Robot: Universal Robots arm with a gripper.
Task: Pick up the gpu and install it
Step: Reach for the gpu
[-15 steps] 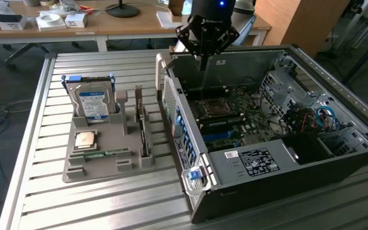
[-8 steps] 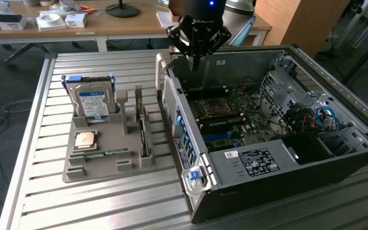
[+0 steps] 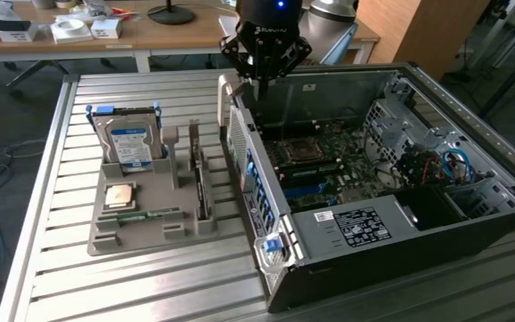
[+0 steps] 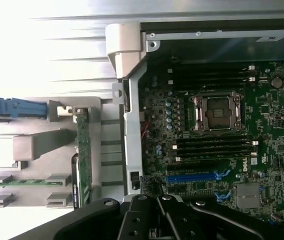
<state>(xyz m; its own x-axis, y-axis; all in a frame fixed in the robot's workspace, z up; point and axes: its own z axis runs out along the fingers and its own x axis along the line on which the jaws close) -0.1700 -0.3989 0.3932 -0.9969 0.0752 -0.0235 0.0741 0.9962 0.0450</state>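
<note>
Gripper (image 3: 259,84) is hovering over the open PC case's (image 3: 401,258) rear wall with its fingers pinched together on nothing, and the gpu (image 3: 200,182) is standing on edge in the gray parts tray (image 3: 141,235) beside the case, so pickup and install are both still waiting.

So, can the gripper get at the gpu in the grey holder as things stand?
Probably yes. The gpu stands on edge in the grey holder, and nothing covers its upper edge. The gripper hangs shut over the computer case beside the holder, so it would need to open first.
</note>
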